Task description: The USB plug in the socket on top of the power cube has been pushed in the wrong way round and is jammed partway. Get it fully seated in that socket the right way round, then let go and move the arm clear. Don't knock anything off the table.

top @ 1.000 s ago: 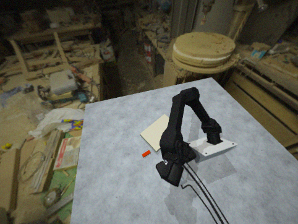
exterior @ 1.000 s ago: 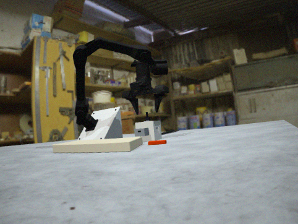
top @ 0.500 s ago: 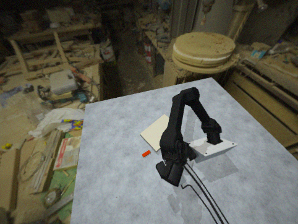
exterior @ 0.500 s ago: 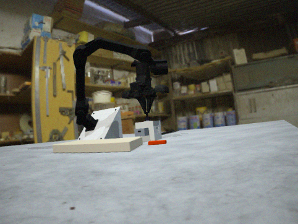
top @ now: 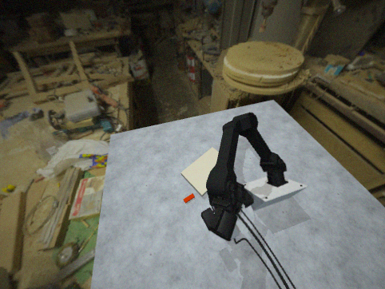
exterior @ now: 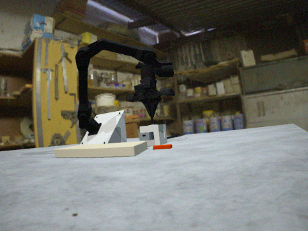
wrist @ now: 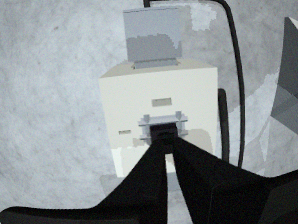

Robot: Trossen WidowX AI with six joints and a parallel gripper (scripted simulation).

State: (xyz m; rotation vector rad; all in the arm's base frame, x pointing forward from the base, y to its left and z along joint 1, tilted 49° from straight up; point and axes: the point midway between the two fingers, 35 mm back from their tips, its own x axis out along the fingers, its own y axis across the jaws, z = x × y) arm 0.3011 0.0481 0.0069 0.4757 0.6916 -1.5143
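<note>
- The gripper [exterior: 152, 119] [wrist: 166, 147] points down, its fingertips pinching the black USB plug [exterior: 152, 122] [wrist: 163, 131].
- That plug stands at the socket [wrist: 145, 120] on top of the power cube [exterior: 160, 134] [wrist: 135, 92]; its depth and which way round it sits I cannot tell.
- Getting a grip looks done; pulling out, turning, seating, letting go and moving clear probably remain.
- Farther out, the orange block [top: 188, 198] [exterior: 162, 147] and cream board [top: 201, 172] [exterior: 100, 150] lie on the table [top: 160, 247] [exterior: 179, 191].
</note>
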